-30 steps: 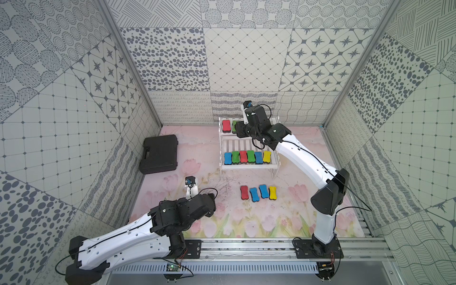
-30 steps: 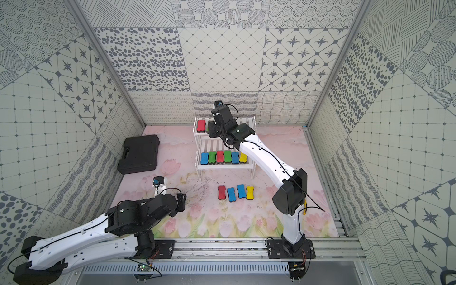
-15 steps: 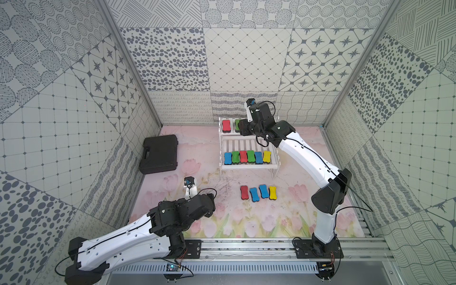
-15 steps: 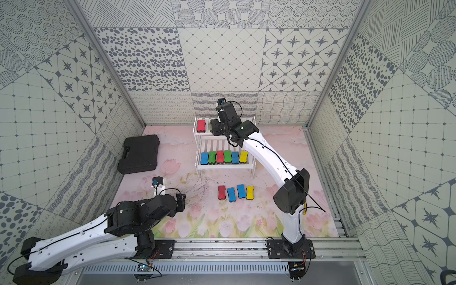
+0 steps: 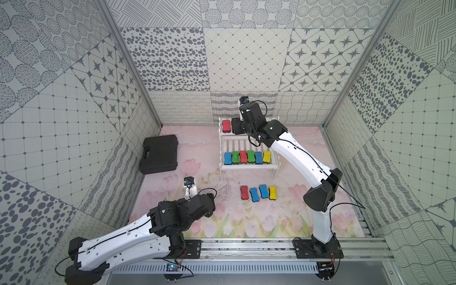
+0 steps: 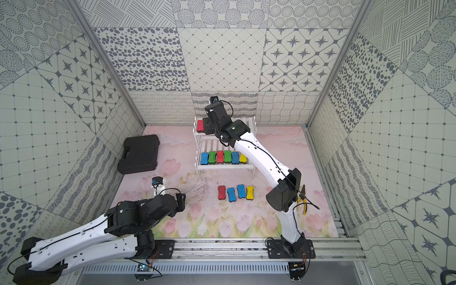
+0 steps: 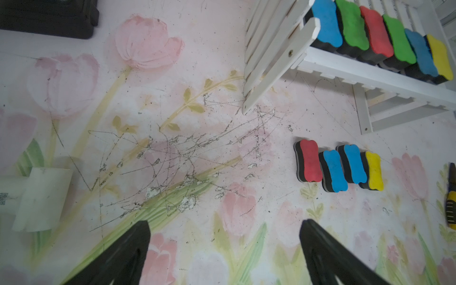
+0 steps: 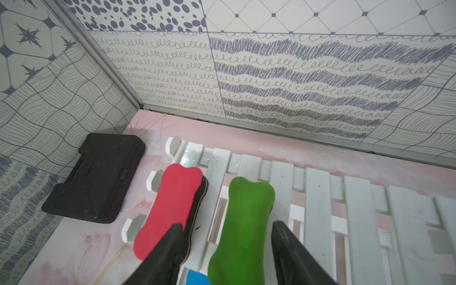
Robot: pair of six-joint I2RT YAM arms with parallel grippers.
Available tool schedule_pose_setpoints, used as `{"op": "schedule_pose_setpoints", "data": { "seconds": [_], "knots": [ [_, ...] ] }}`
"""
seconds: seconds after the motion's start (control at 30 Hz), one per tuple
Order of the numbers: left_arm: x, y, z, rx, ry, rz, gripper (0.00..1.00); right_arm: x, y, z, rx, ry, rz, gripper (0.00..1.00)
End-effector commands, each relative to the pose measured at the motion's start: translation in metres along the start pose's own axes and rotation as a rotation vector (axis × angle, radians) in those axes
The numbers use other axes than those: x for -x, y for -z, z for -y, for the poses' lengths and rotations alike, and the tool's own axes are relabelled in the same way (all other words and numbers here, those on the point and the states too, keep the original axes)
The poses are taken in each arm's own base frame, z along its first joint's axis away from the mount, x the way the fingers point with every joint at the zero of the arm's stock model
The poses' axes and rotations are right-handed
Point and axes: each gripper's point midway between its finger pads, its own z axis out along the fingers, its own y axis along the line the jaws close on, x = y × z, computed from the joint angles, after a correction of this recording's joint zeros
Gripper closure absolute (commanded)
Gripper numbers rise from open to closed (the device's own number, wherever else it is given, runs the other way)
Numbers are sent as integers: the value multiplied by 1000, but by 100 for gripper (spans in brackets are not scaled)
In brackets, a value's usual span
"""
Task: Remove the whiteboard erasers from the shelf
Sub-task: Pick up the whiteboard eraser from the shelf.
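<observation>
The left arm is nearest me. It is folded back on itself from the front rail (image 5: 246,246), forearm low, wrist tipped down over the counter (image 5: 222,222). The left claw (image 7: 225,243) is spread as wide as it goes, and there is nothing between its fingers but scratched mat.

The right arm climbs from the same rail to a raised elbow. Its long forearm then reaches away from me to the top tier of the shelf (image 5: 249,167). There the right claw (image 8: 227,224) is partly open and straddles the end of the green eraser (image 8: 244,222) nearest the wrist camera. One finger sits in the gap between it and the red eraser (image 8: 172,207). I see a gap on that side, so the claw is not gripping the green eraser.

The counter carries a pink tulip print, scuffed with dark scratches around the middle. A row of four erasers (image 5: 263,191) lies on it just in front of the shelf: red, blue, blue, yellow, packed close. In a top view, yellow-handled pliers (image 6: 302,202) lie beside the right arm's elbow.

On the lower tier, six erasers (image 5: 243,157) sit side by side: blue, green, red, green, blue, yellow. The red and green pair is on the upper tier beyond them.

A closed black case (image 5: 159,154) lies flat to the left of the shelf, near the side wall. Grey-on-white patterned walls (image 5: 246,61) enclose three sides.
</observation>
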Motion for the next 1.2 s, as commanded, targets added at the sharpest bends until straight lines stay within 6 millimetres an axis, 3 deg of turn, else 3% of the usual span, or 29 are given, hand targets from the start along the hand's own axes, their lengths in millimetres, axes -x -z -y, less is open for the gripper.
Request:
{"op": "schedule_pose_setpoints", "data": {
  "seconds": [0.0, 0.33, 0.63, 0.8, 1.0, 1.17],
  "knots": [
    [3, 0, -12, 45, -6, 24, 0, 7, -1, 5, -41, -24, 26, 39],
    [1, 0, -17, 52, 3, 25, 1, -4, -13, 4, -53, -16, -6, 42],
    [1, 2, -19, 46, 12, 28, 1, -2, -8, 1, -32, -30, -7, 55],
    [4, 6, -17, 40, 11, 28, 1, 14, 11, 3, -24, -47, 32, 61],
    [7, 9, -17, 31, 11, 34, 0, 29, 52, 2, 11, -66, 87, 62],
    [10, 11, -17, 25, 10, 41, 0, 12, 94, 6, 76, -133, 140, 63]
  ]
}}
